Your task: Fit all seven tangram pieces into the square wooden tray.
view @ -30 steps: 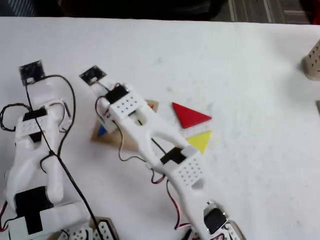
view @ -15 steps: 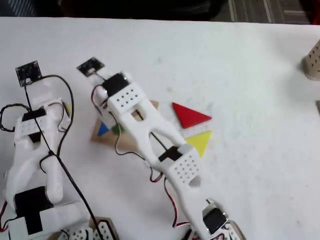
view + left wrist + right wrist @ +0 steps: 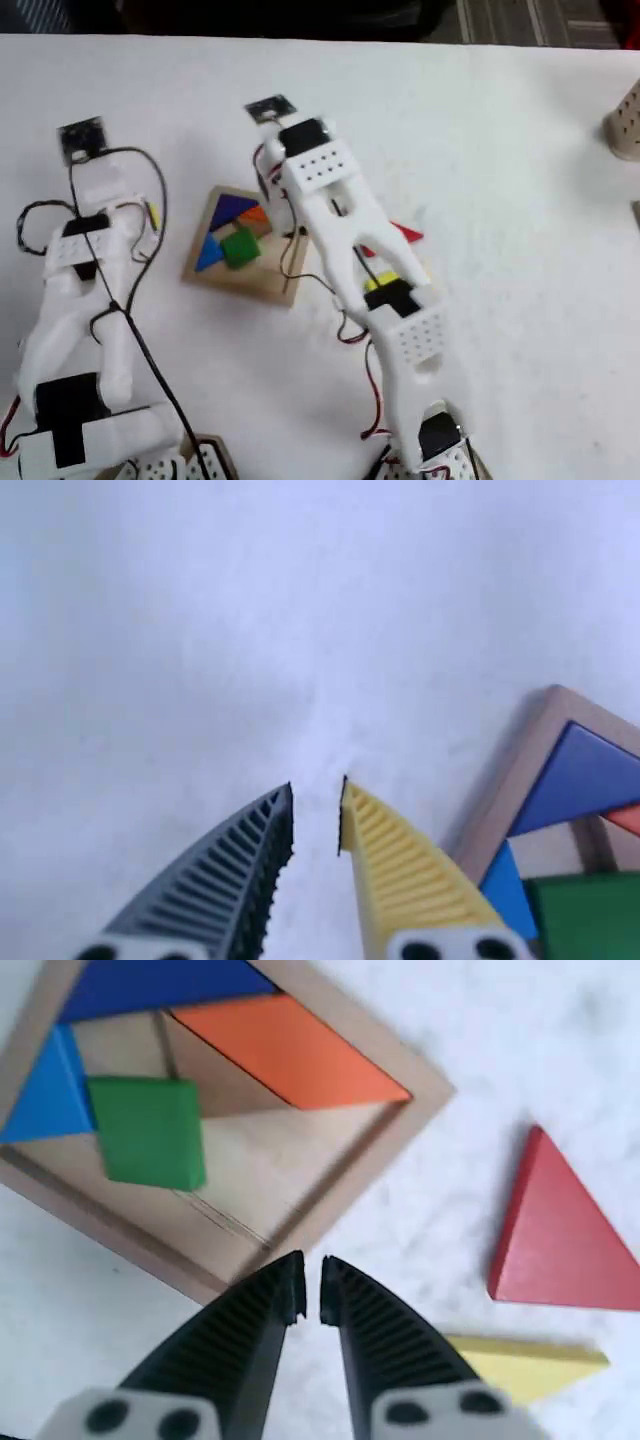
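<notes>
The square wooden tray (image 3: 262, 285) holds a dark blue triangle (image 3: 232, 208), an orange parallelogram (image 3: 256, 215), a small light blue triangle (image 3: 207, 256) and a green square (image 3: 240, 248). My right gripper (image 3: 312, 1293) hangs over the tray's rim (image 3: 400, 1125) on the side facing the loose pieces, shut with nothing in it. A red triangle (image 3: 560, 1240) and a yellow triangle (image 3: 525, 1365) lie on the table beside the tray, half hidden under the right arm (image 3: 350, 230). My left gripper (image 3: 316, 815) is just off the tray's other side (image 3: 510, 780), slightly open and empty.
White tabletop all around. A perforated beige object (image 3: 625, 122) stands at the far right edge. The left arm's cables (image 3: 130, 330) trail along the left side. Open table lies beyond the tray and to the right of the red triangle.
The right arm has swung right, off the tray's middle, uncovering the pieces and the green square in it, and now covers part of the red and yellow triangles. The left arm shifted slightly right.
</notes>
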Robot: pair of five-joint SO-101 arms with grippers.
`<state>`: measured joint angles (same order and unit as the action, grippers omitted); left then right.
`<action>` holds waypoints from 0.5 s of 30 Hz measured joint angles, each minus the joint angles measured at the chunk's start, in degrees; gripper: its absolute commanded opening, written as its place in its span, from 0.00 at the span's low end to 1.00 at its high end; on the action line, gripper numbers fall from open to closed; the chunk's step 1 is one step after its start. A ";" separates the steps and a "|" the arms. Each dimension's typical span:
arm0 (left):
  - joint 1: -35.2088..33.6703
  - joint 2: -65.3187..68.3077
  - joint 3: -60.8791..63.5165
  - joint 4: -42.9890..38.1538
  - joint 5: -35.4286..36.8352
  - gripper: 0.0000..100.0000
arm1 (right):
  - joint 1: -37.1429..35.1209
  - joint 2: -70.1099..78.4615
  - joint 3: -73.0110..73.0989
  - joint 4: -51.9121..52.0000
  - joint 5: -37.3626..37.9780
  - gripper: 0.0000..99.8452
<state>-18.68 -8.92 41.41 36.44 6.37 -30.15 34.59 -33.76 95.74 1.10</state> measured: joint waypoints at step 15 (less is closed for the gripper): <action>21.71 -0.35 2.64 -1.32 -13.19 0.11 | 6.86 -1.41 10.02 -11.96 -3.52 0.02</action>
<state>3.03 -9.27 44.04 35.12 -6.81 -23.30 33.19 -23.74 83.78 -2.42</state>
